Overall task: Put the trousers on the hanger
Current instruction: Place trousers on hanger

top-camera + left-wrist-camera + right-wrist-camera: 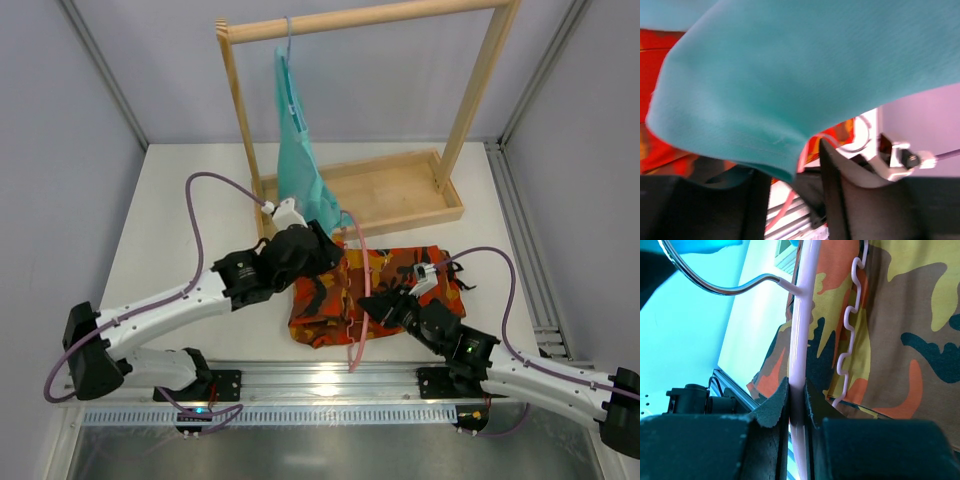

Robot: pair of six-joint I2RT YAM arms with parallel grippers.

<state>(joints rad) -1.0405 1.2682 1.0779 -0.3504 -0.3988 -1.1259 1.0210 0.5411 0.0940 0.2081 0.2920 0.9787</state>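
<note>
The camouflage trousers [400, 268] lie folded on the table in front of the arms; they also show in the right wrist view [910, 325] and the left wrist view [655, 55]. The pink hanger [366, 285] lies across their left part, its hook toward the right. My right gripper [377, 308] is shut on the hanger's curved arm [801, 315], beside its wavy bar [849, 330] and below its metal hook [715, 286]. My left gripper [330, 250] is open [792, 170] at the hanger's far end, under the hem of a teal garment [815, 65].
The teal garment [297, 150] hangs on a thin hanger from a wooden rack [370, 18] whose tray base [400, 190] stands behind the trousers. A metal rail [320, 378] runs along the near table edge. Grey walls close in both sides.
</note>
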